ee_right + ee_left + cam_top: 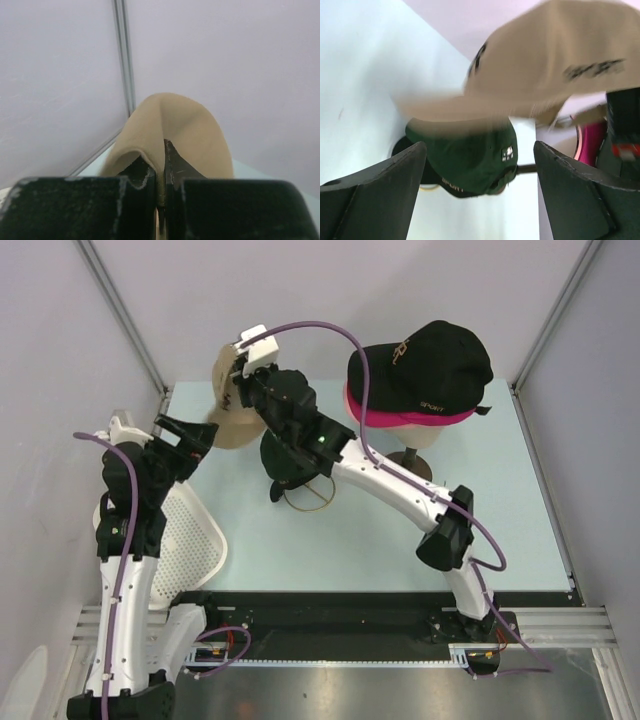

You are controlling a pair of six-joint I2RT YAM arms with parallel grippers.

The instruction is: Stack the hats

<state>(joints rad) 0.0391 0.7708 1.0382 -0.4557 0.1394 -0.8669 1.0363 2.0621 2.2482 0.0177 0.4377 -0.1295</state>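
A smooth beige mannequin head (420,432) stands upright at the back right of the pale blue worktop (330,550). A white mesh basket (195,540) sits at its near left corner. Grey walls (60,330) enclose it.

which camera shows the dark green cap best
Left wrist: the dark green cap shows crown and logo below the tan cap. In the top external view the right arm covers most of it; the right wrist view lacks it.

The tan cap (545,65) is blurred in the left wrist view, its lettering unreadable. The black cap (430,365) hides most of the magenta cap (388,418).
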